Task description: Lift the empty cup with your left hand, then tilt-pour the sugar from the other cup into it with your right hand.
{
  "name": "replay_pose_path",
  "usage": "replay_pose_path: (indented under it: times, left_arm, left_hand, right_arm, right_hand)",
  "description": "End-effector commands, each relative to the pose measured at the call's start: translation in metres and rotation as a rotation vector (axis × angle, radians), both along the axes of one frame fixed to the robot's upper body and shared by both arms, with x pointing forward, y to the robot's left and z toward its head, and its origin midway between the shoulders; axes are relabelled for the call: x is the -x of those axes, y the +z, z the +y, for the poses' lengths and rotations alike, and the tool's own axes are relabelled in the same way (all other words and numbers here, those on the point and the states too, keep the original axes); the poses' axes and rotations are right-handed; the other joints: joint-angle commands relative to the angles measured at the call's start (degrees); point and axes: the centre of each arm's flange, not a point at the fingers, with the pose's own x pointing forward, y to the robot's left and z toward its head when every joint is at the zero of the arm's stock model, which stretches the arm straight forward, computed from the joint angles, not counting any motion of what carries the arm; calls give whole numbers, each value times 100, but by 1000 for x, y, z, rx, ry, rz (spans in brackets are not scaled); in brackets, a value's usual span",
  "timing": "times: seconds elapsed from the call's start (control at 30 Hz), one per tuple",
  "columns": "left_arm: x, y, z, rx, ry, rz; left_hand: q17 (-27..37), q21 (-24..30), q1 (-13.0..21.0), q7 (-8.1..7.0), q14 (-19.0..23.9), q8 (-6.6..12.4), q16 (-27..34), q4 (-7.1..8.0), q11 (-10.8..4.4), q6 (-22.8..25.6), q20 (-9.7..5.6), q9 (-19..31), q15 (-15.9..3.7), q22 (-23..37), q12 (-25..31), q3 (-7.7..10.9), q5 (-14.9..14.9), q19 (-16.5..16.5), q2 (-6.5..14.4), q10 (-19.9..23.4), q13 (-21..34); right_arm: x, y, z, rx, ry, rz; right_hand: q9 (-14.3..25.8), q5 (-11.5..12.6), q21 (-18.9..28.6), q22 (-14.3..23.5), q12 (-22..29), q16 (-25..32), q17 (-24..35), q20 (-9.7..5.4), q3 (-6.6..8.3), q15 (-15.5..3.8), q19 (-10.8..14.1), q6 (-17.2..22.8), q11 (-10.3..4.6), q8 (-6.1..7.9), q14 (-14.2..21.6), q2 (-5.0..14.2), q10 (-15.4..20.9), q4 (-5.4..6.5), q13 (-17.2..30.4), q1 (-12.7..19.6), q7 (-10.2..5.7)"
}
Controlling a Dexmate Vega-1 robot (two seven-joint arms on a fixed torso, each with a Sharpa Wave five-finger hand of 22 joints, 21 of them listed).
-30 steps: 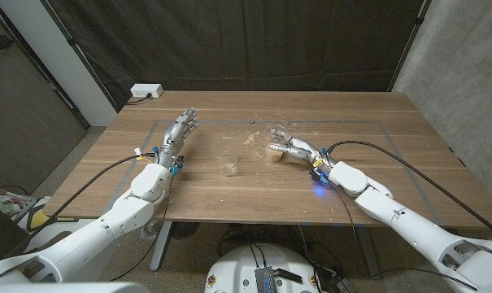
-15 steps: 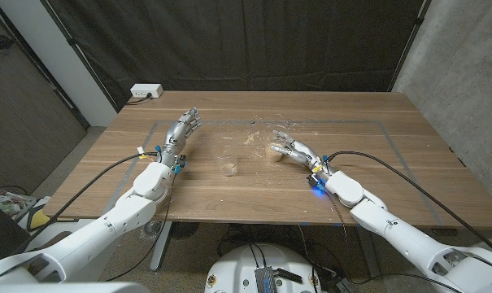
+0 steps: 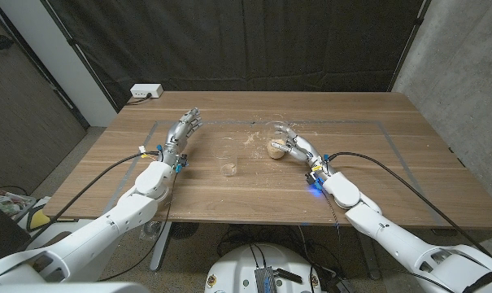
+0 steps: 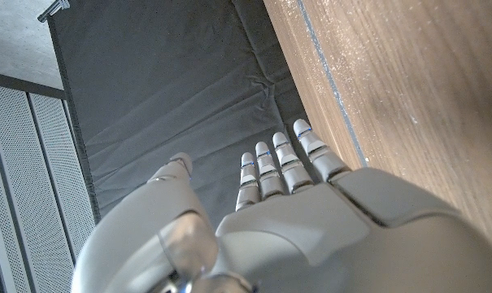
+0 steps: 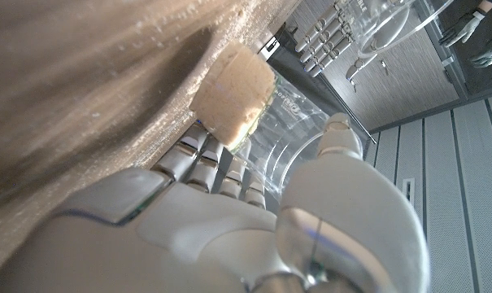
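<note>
On the left of the brown wooden table (image 3: 392, 163), our left hand (image 3: 183, 130) waits with its fingers stretched out and apart, holding nothing, pointing toward the far edge. The small empty clear plastic cup (image 3: 228, 163) stands upright on the table to the right of that hand, nearer the front edge, and apart from it; nothing touches it. We judge that the first step, lifting this cup, is not yet done.

Further right, a scatter of pale spilled sugar grains (image 3: 252, 138) lies on the wood between the two cups, toward the far side.

Right of centre, our right hand (image 3: 289, 143) is wrapped around the clear plastic cup holding tan sugar (image 3: 275, 148). The right wrist view shows the fingers (image 5: 198, 161) lying along the cup's wall with the thumb on the other side, so we read this as a grip. The cup's base appears to sit on or just above the table; we cannot tell which. It looks upright or only slightly tilted, with the sugar settled in the bottom.

As we judge it, the task is at an early stage: the sugar cup is in hand, but the empty cup is not yet raised and no pouring into it shows. What is left is for the left hand to reach right and nearer, close on the empty cup, lift it, and then for the right hand to carry and tip the sugar cup over it.
</note>
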Motion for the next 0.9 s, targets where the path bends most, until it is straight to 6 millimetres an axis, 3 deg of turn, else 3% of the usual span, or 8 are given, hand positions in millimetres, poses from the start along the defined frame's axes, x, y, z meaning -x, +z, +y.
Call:
replay_pose_path:
  times: [0.03,0.3,0.6,0.9]
  left_arm:
    - [-5,0,-5,0,-2,9]
    - [-13,-3,-5,5,-9,25]
    - [-24,-5,-1,5,-6,50]
    - [-32,-2,3,4,-2,59]
  left_hand:
    - [34,0,-1,-9,37,-10,-12,-53,0,34,32,16,-229,10,-10,8,0,-8,27,36,19]
    - [34,1,4,-6,45,-11,-11,-57,-24,37,28,17,-233,11,-15,7,-1,-8,26,33,22]
    - [35,3,10,-6,46,-16,-12,-63,-14,33,29,17,-233,11,-17,6,-2,-8,25,37,25]
    - [35,4,17,-7,42,-18,-15,-68,-21,34,34,17,-234,12,-18,7,-2,-8,25,40,28]
  right_arm:
    - [6,-1,-4,-3,-6,23]
    - [11,12,-11,63,-17,81]
    - [12,30,-18,176,-39,166]
    - [0,57,-23,215,-46,195]
  right_hand:
    - [90,-37,81,94,147,187,263,-317,-6,-1005,46,80,-75,109,82,11,-11,22,193,121,-16]
    - [224,-84,233,251,408,507,721,-313,-75,-1012,106,152,-82,254,77,-31,66,52,510,228,-18]
    - [287,-97,301,326,512,654,932,-314,-101,-1019,116,174,-37,316,70,-48,66,54,654,292,-28]
    - [356,-107,373,405,608,805,1153,-319,-122,-1028,112,175,-49,372,59,-46,37,63,805,362,-30]
